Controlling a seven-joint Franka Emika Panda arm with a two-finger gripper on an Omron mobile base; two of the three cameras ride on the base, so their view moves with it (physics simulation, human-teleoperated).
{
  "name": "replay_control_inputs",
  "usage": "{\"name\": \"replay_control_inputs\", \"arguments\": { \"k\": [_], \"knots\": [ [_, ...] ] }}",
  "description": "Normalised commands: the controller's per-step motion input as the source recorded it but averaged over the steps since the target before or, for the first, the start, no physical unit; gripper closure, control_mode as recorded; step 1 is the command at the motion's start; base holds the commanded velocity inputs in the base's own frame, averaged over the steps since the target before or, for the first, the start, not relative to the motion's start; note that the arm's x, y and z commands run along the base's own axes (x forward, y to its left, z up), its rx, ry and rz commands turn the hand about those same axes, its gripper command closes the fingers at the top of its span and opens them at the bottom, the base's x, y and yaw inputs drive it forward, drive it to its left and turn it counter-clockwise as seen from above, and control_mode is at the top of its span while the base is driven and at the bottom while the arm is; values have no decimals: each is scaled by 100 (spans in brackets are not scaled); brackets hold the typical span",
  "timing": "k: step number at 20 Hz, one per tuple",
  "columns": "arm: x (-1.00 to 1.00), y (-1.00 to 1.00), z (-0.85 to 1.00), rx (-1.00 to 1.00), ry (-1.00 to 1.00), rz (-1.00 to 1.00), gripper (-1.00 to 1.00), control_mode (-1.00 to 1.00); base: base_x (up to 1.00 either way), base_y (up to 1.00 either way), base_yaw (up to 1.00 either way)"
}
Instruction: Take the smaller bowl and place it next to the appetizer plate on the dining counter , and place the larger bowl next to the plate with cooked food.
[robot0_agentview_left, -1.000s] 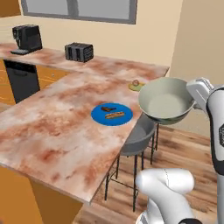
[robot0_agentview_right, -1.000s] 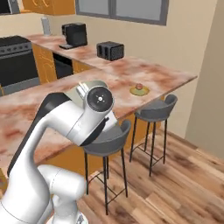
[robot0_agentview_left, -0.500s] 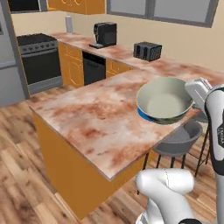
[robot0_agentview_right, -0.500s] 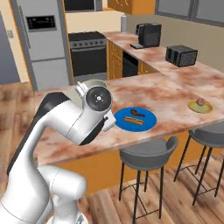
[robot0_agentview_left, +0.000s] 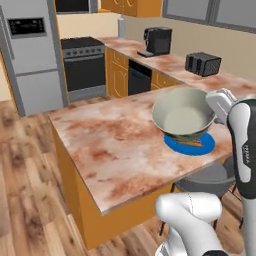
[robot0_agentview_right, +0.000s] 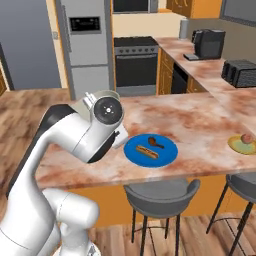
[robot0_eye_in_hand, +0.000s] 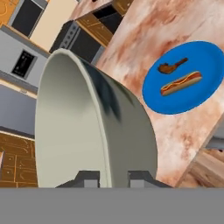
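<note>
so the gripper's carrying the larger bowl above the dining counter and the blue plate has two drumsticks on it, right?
Not quite. The plate with cooked food holds one drumstick and one sausage in a bun, as the hand view shows. The rest stands: the gripper has the larger bowl by its rim, held above the dining counter.

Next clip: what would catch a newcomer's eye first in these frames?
The large bowl stands out first: the pincer holds it by the rim, up above the dining counter. Next comes the bright blue plate on that counter, carrying a hot dog and a drumstick. In the left base view the bowl hides part of the plate.
</note>
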Motion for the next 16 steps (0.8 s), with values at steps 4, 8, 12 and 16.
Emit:
{"name": "replay_control_inputs", "arguments": {
  "k": [4, 8, 12, 16],
  "knots": [
    [0, 0, 0, 0, 0, 0, 100, 100, -27, -38, 26],
    [0, 0, 0, 0, 0, 0, 100, 100, -63, 6, 43],
    [0, 0, 0, 0, 0, 0, 100, 100, -19, 17, 14],
    [26, 26, -20, -1, 9, -2, 100, -100, 0, 0, 0]
  ]
}}
